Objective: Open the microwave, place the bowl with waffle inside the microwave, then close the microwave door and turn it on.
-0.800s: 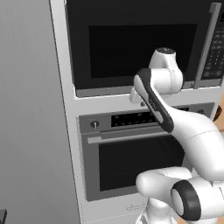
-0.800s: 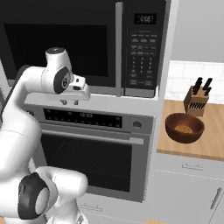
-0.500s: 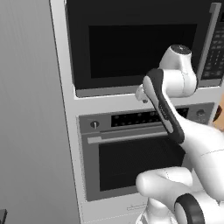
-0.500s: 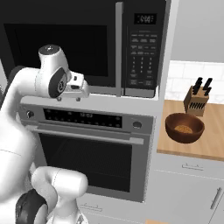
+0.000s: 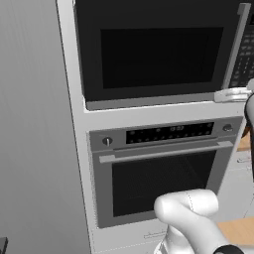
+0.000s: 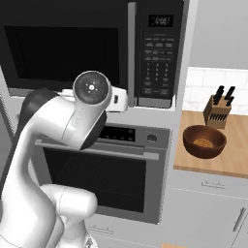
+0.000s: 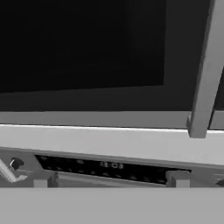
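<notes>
Microwave (image 6: 92,48): built into the wall column above the steel oven (image 5: 163,173); black, keypad strip (image 6: 157,58) on its right side.
Microwave door (image 5: 158,49): shut flush – dark window, grey vertical bar handle (image 7: 205,74) at its right edge, next to the keypad.
Bowl with waffle (image 6: 204,141): reddish-brown, on the wooden counter (image 6: 232,155) right of the oven, well apart from the microwave, just in front of a knife block (image 6: 219,110).
Gripper (image 5: 233,94): fingers spread wide, nothing between them – level with the door's lower edge, near the foot of the handle; contact cannot be told.
</notes>
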{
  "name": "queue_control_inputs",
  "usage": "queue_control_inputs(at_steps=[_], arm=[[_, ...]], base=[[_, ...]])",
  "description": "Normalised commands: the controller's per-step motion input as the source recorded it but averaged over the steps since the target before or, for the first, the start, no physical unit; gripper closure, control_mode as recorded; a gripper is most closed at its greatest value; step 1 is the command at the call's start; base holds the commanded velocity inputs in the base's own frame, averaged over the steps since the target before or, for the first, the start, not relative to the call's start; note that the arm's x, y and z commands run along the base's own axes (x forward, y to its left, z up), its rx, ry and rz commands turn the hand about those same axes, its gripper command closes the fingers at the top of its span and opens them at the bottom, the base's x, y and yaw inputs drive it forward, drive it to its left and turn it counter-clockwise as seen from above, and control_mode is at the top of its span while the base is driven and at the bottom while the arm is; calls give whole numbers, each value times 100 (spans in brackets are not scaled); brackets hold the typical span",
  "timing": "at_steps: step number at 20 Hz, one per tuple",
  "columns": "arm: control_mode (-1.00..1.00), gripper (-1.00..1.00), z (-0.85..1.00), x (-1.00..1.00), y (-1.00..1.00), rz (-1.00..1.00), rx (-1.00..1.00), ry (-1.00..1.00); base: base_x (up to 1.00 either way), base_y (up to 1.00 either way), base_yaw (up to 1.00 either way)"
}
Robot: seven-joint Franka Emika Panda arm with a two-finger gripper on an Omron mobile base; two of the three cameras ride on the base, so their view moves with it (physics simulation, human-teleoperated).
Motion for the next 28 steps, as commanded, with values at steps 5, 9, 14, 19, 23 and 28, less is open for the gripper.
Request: queue_control_inputs(at_steps=[5,9,14,19,23,28], arm=[[-100,-100,27,-1,-58,-3,8,2],[-100,-100,0,0,-9,0,0,0],[-100,-100,0,10,-8,-2,0,0],[-100,-100,0,33,-2,-13,0,-3],[-100,-100,0,38,-5,-10,0,-2],[-100,-100,0,36,-9,-8,0,0]], base=[[0,0,0],[0,0,0],[0,0,0],[0,0,0],[0,0,0],[0,0,0]])
